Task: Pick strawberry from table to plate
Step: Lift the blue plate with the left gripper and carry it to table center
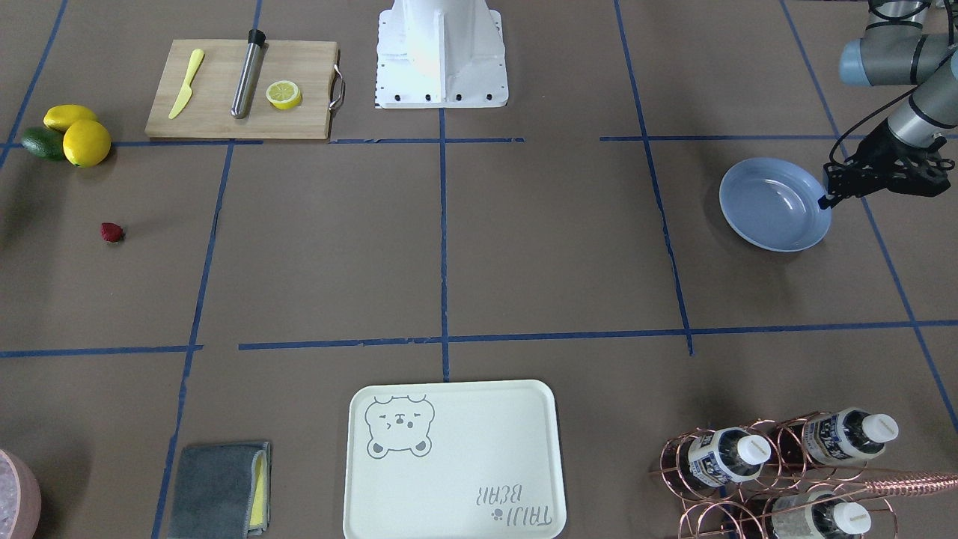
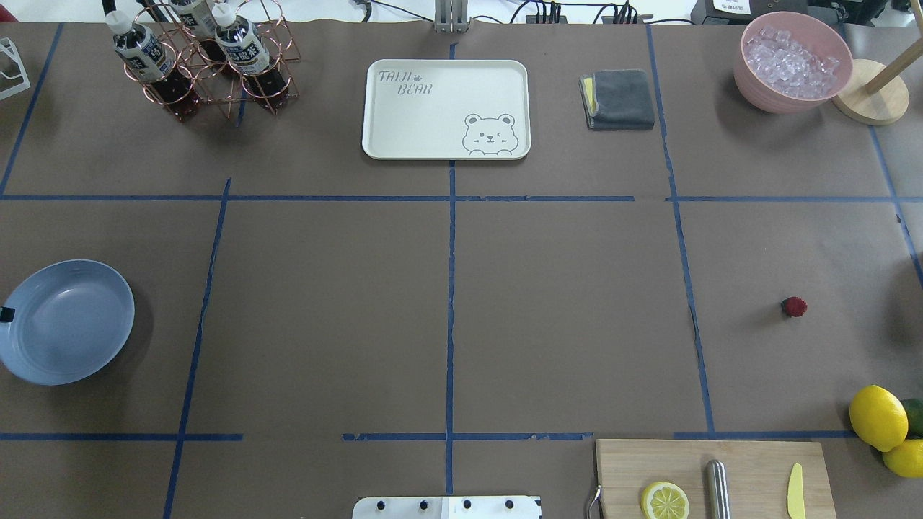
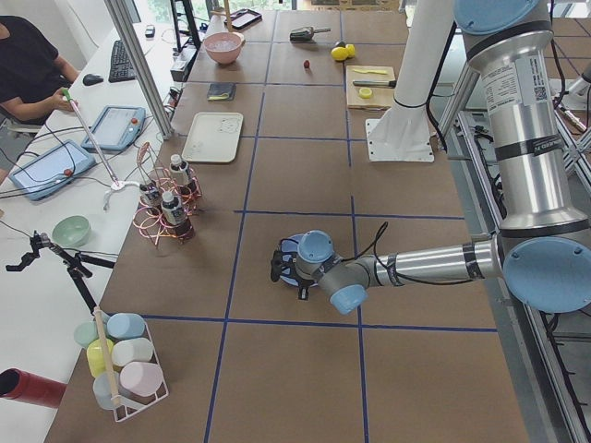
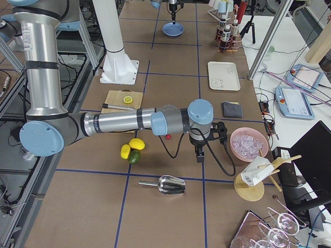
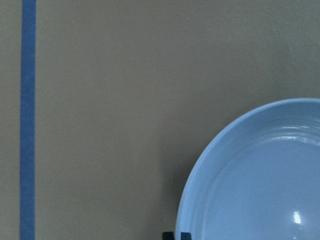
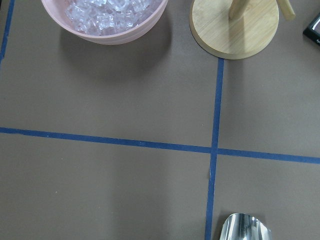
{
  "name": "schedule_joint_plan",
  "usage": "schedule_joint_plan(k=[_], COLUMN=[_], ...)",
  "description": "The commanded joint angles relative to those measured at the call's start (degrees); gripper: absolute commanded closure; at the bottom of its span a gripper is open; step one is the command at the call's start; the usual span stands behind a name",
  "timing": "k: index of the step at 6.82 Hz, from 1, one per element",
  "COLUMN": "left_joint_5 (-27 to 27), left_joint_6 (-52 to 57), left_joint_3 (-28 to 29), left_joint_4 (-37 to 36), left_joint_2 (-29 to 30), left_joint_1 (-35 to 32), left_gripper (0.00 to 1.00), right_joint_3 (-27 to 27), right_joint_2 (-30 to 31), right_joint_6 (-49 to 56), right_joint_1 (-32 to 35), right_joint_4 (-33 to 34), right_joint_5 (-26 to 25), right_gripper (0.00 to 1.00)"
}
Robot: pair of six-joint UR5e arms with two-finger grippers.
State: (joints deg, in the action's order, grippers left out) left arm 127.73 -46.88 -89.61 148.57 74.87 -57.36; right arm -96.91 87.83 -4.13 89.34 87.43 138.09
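Well apart from the plate (image 1: 756, 221), the strawberry (image 1: 112, 232) lies on the bench (image 1: 524, 247). Left claw (image 1: 825, 201) sits at the plate's rim, tips closed together; right claw (image 4: 200, 156) is open.

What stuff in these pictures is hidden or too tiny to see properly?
Right gripper: it shows only in the exterior right view, where it is open.
Left gripper: it is at the plate rim; the overhead view's edge cuts it off, and its grip is unclear.
Strawberry: in the exterior right view, the right arm mostly hides it.
Green fruit: overhead, it is half behind a lemon.
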Motion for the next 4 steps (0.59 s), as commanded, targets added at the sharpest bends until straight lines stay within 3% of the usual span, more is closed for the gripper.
schedule_joint_plan(k=[1,2,3,4], left_joint_5=[9.5,10.7,10.3,5.9], left_joint_6=[-0.1,-0.3,-1.5,-8.9], left_joint_3=[-4.3,-8.3,-12.6,-13.8], left_joint_4=[-3.3,-10.7,-23.6,-29.2], left_joint_2=[0.4,3.6,12.1,20.0], left_joint_1=[-4.6,-7.0,-7.1,-6.5], left_gripper=[1.00,1.00,1.00,1.00], right_joint_3=[-0.3,-0.5,-0.6,-0.5], right_joint_2=[0.0,-0.1,-0.2,-0.1], right_joint_6=[0.0,-0.1,-0.1,-0.1], right_joint_1=[0.0,0.0,-0.3,-0.8], right_joint_4=[0.1,0.0,0.0,-0.2], right_joint_5=[2.4,2.8,2.8,2.4], right_gripper=[0.00,0.00,0.00,0.00])
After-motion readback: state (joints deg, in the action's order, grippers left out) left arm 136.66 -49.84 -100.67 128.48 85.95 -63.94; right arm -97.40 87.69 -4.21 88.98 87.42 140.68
